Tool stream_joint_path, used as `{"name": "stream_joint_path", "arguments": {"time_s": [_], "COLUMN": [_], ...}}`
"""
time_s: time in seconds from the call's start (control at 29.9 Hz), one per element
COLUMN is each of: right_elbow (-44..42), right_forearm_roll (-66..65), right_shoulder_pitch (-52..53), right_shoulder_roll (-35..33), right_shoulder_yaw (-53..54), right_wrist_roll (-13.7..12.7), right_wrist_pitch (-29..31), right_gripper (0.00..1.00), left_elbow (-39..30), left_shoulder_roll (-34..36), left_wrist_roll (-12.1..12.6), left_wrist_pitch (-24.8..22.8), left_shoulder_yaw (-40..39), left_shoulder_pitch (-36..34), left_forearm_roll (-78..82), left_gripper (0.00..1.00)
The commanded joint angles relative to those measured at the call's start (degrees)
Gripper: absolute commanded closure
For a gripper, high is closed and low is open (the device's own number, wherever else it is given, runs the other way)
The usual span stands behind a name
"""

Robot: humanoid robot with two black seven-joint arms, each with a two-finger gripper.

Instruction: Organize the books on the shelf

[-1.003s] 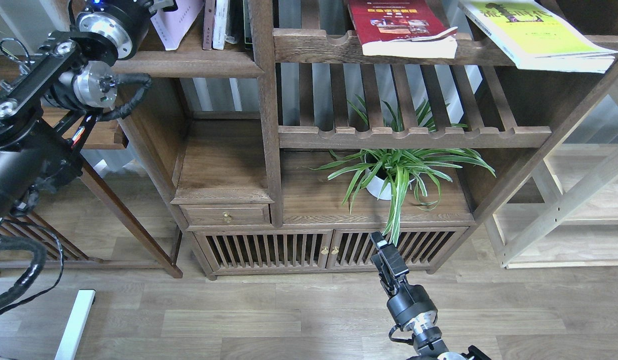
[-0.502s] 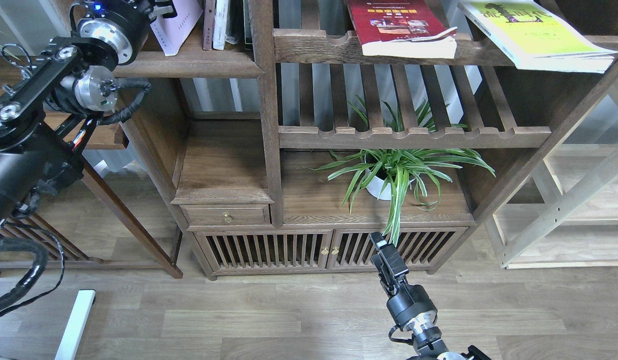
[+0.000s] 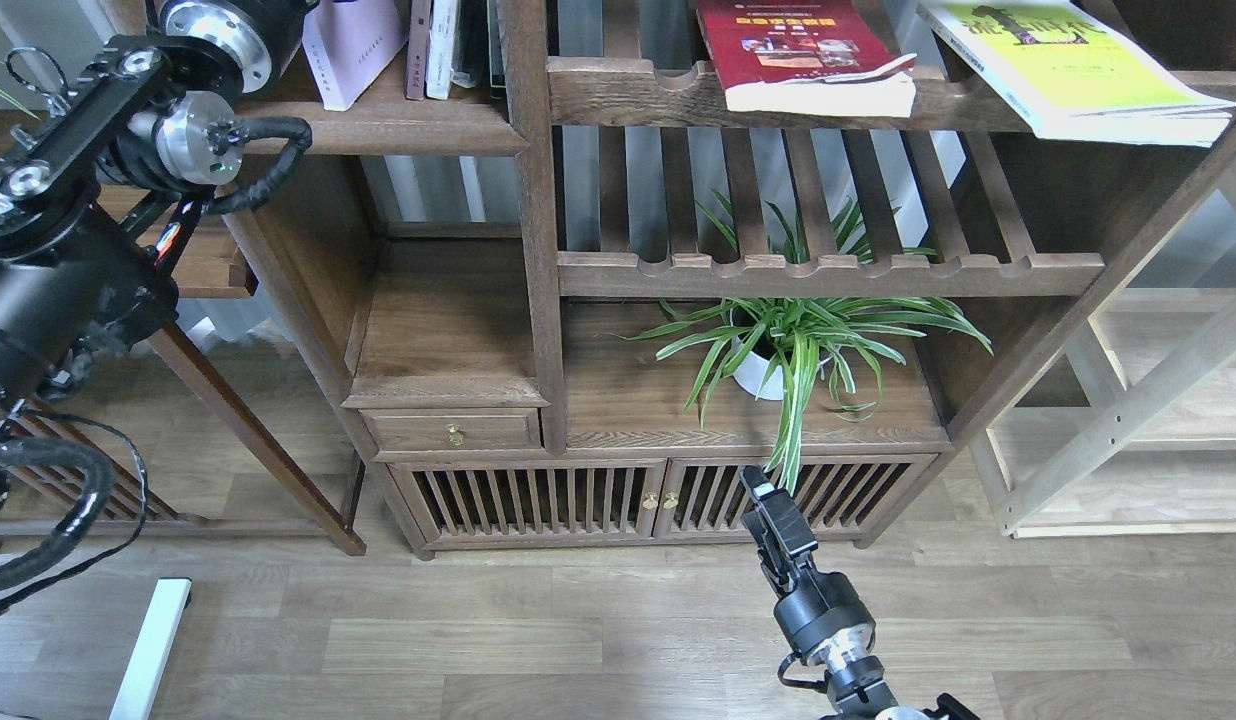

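Right tool point(image 3: 766, 500), boxy black, hangs before slatted wooden doors point(image 3: 538, 500).

You have: shelf point(image 3: 378, 125), dark matt grained wood; books point(image 3: 803, 50), glossy paper covers; arm point(image 3: 818, 610), matt black with bright metal joints; floor point(image 3: 478, 640), smooth wood planks.

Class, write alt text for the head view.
The left arm reaches up to a lavender book on the solid dark shelf. Red book and yellow-green book lie on a slatted rack; the right gripper hangs low.
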Motion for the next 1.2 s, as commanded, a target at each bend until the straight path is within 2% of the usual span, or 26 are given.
{"name": "stream_joint_path", "arguments": {"time_s": [0.0, 0.47, 0.97, 1.17], "right_elbow": [0.0, 0.0, -0.1, -0.1], "right_forearm_roll": [0.0, 0.0, 0.0, 0.0], "right_shoulder_pitch": [0.0, -0.1, -0.1, 0.0], "right_shoulder_roll": [0.1, 0.1, 0.1, 0.1], "right_shoulder_yaw": [-0.1, -0.2, -0.4, -0.5], "right_wrist_roll": [0.0, 0.0, 0.0, 0.0], "right_wrist_pitch": [0.0, 0.0, 0.0, 0.0], "right_gripper": [0.01, 0.01, 0.01, 0.01], "left_elbow": [1.0, 5.8, 6.2, 7.8], "left_shoulder_roll": [-0.5, -4.4, -4.8, -5.8], "left_wrist_roll": [-0.1, -0.4, -0.4, -0.4], "left_wrist_pitch": [0.0, -0.9, -0.9, -0.9], "left_shoulder_yaw": [0.1, 0.0, -0.4, -0.5], "left_shoulder_pitch": [-1.3, -7.7, -8.8, -10.5], "left_forearm_roll": [0.0, 0.0, 0.0, 0.0], "left_gripper": [0.65, 0.65, 0.65, 0.62]}}
